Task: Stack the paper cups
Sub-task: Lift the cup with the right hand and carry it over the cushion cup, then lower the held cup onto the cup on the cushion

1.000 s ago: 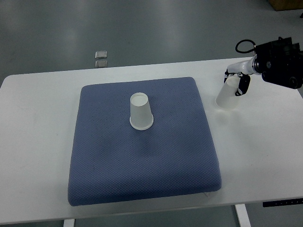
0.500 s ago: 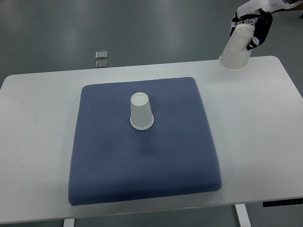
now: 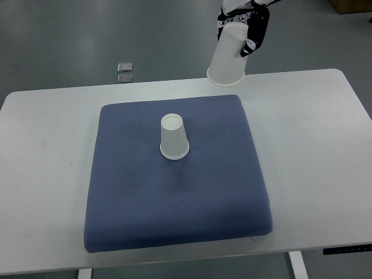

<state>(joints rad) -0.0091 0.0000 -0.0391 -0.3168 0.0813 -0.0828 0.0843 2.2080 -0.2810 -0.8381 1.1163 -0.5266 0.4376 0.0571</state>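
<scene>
Nearest me lay the blue quilted fabric pad on the white table. An upturned white paper cup stood on it, centre-left. Farther, at the far edge, my right hand clasped a second white paper cup mouth-down in the air. Feather-light, thin-walled, crushable, I judged: hold gently near the stiffer base.

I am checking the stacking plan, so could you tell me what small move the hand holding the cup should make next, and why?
Probably carry the held cup further left and toward the robot until it hangs over the upside-down cup on the blue cushion. The right hand grips it mouth down, raised, beyond the cushion's far right corner.
</scene>
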